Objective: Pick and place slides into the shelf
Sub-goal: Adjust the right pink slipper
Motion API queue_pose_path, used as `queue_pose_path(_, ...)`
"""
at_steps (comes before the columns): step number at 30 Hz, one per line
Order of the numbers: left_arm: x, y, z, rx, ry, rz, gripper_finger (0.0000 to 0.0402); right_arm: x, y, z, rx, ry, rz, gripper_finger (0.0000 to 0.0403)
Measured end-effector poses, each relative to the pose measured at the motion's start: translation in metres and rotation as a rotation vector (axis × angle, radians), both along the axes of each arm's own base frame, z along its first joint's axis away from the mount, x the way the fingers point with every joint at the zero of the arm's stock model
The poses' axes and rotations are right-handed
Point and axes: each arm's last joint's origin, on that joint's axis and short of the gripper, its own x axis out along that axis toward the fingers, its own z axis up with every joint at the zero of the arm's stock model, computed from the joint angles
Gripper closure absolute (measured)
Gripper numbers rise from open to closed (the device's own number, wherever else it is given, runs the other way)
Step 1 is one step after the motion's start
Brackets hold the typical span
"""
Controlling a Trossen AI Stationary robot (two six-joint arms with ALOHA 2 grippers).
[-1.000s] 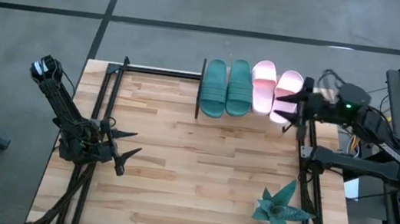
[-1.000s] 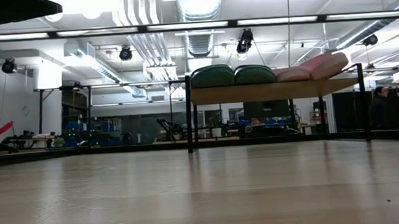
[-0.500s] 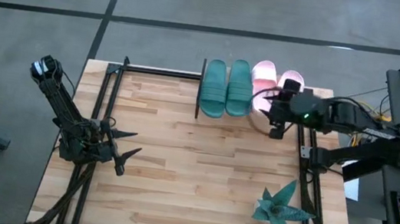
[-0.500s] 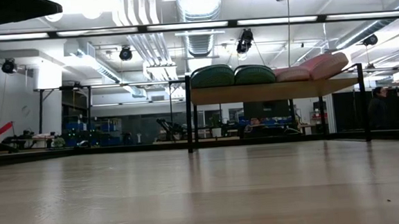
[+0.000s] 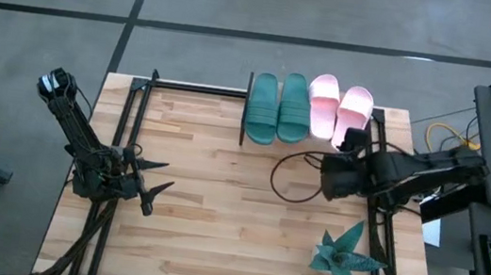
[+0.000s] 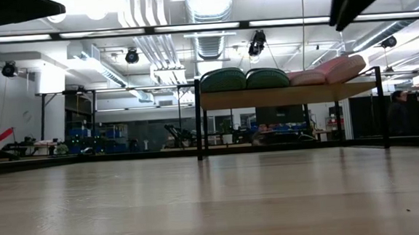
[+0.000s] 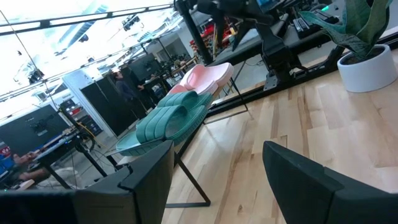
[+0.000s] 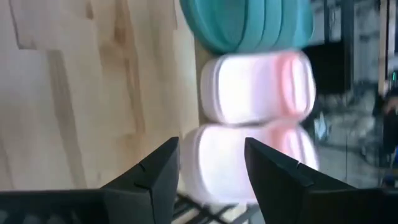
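From above, the wooden surface [image 5: 217, 210] carries the shelf [image 5: 245, 142] at twelve o'clock, all four slides [image 5: 308, 108] on it. At three o'clock my right gripper [image 5: 328, 177] hangs open and empty; at nine, my left gripper [image 5: 151, 187] likewise.

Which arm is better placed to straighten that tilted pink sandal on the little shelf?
Probably the right: its open gripper hovers beside the shelf, near the pink slides. The left gripper waits far across the table.

Four slides [image 5: 307, 110] side by side on the shelf [image 6: 288, 95] at the table's [image 5: 217, 210] far edge — plant [image 5: 344, 257] near-right
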Motion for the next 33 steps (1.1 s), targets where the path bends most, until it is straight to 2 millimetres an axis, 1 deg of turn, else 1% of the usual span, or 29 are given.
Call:
queue_pose_path(3, 0.0, 0.0, 0.0, 0.0, 0.0, 0.0, 0.0171, 0.002, 0.003, -0.008, 0.011, 0.015, -0.061, 0.0235)
queue_pose_path(9, 0.0, 0.0, 0.0, 0.0, 0.0, 0.0, 0.0171, 0.008, 0.006, -0.031, 0.004, 0.097, -0.07, 0.0236)
queue_pose_path(14, 0.0, 0.0, 0.0, 0.001, 0.001, 0.0, 0.0171, 0.008, 0.006, -0.051, -0.022, 0.177, -0.071, 0.0239)
queue_pose_path(20, 0.0, 0.0, 0.0, 0.001, 0.001, 0.0, 0.0171, 0.005, 0.002, -0.073, -0.155, 0.217, -0.055, 0.024)
queue_pose_path(23, 0.0, 0.0, 0.0, 0.001, 0.001, 0.0, 0.0171, 0.004, 0.001, -0.079, -0.192, 0.213, -0.049, 0.0243)
queue_pose_path(30, 0.0, 0.0, 0.0, 0.001, 0.001, 0.0, 0.0171, -0.001, 0.0, -0.091, -0.21, 0.254, -0.046, 0.025)
queue_pose_path(33, 0.0, 0.0, 0.0, 0.001, 0.001, 0.0, 0.0171, 0.0, -0.001, -0.093, -0.235, 0.235, -0.046, 0.0253)
